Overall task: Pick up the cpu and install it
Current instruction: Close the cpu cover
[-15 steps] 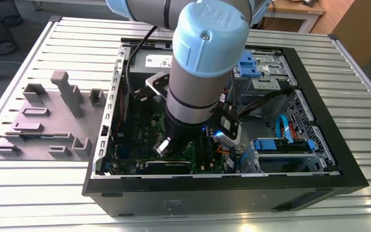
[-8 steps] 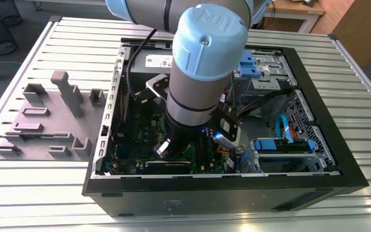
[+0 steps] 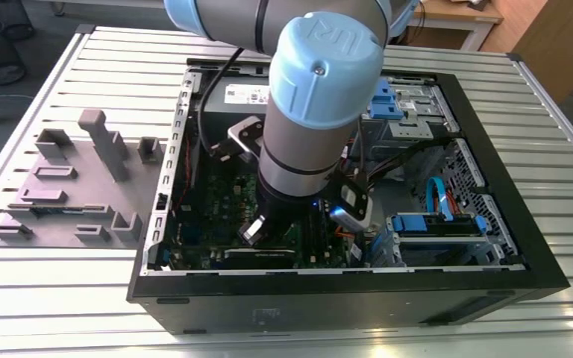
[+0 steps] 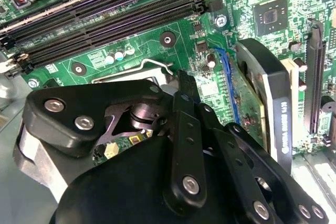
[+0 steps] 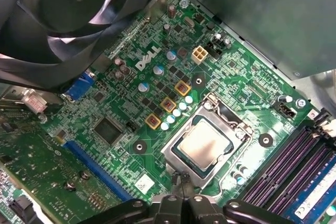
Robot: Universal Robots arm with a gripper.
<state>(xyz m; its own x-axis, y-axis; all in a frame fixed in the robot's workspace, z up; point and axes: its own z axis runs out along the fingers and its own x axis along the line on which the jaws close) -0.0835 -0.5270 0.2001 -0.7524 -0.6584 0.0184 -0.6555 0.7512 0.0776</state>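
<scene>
Silvery square cpu flat in metal socket frame; green motherboard.

Silvery square cpu, lying flat, seated in the motherboard socket frame

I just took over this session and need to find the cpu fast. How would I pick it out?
Start at the open computer case and its green motherboard. In the first wrist view, the cpu sits in the metal socket frame beside the purple memory slots: a flat silvery square, plain amid small components.
</scene>
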